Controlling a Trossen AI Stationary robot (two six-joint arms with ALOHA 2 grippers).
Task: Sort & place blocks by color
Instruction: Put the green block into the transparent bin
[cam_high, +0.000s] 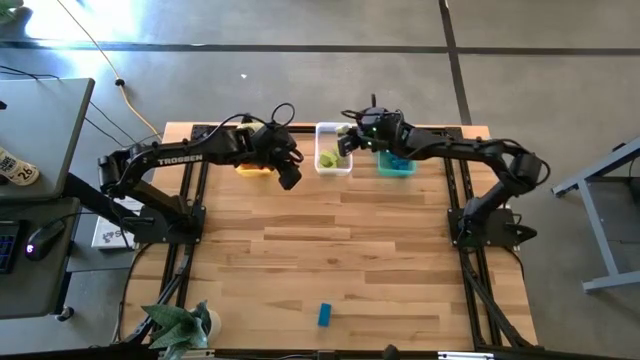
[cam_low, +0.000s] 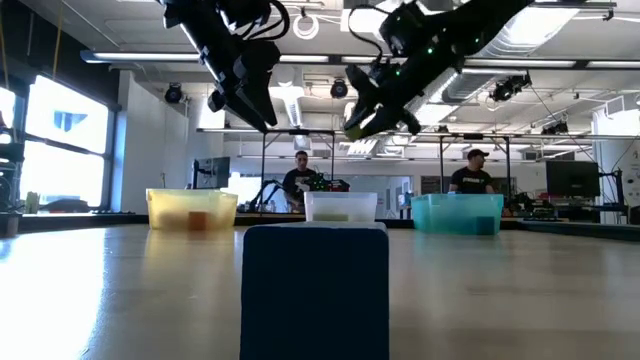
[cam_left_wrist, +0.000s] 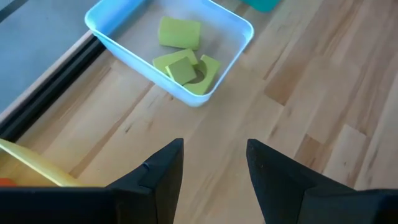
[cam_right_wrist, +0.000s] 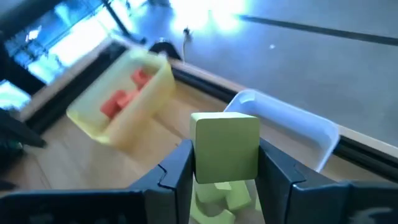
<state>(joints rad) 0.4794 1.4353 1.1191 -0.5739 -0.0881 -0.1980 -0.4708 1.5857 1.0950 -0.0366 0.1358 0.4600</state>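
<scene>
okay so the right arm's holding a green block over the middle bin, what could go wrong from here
The right gripper holds the yellow-green block near the clear bin's rim, so a release might clip the wall and bounce out. The open left gripper hangs close beside that bin, so the arms may crowd. One blue block lies far off.

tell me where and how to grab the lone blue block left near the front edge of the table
Take the blue block across its two long sides, coming straight down from above. In the high view it is a short bar lying flat with bare table all round, so nothing blocks a top approach. The left end effector is open and empty, so it is probably the one to use.
</scene>
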